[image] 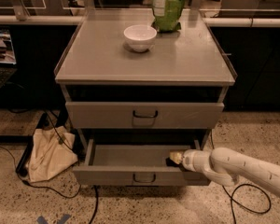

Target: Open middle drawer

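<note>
Low in the frame, the middle drawer (pixel 113 175) is standing pulled out from the grey metal cabinet (pixel 144 64), its front sitting forward of the drawer above and its bare grey inside showing. Its small dark loop handle (pixel 144 177) is hanging at the centre of that front, with nothing touching it.

The gripper (pixel 175 158) is reaching in from the lower right of the frame, and its tip is lying inside the open drawer at the right-hand end, just behind the drawer front. Whether it is clenched or released, I cannot tell, since the tip is showing only as a pale stub against a dark patch. The white arm (pixel 245 169) behind it is crossing over the drawer's right front corner and running off toward the lower right edge.

The top drawer (pixel 102 115) is sitting closed. On the cabinet top, a white bowl (pixel 140 37) is standing near the back, and a green bag (pixel 167 6) is standing upright just to its right. A beige cloth bag (pixel 49 155) is slumping on the speckled floor (pixel 261 125) at the left, beside the cabinet, with dark cables (pixel 245 204) trailing across the floor.
</note>
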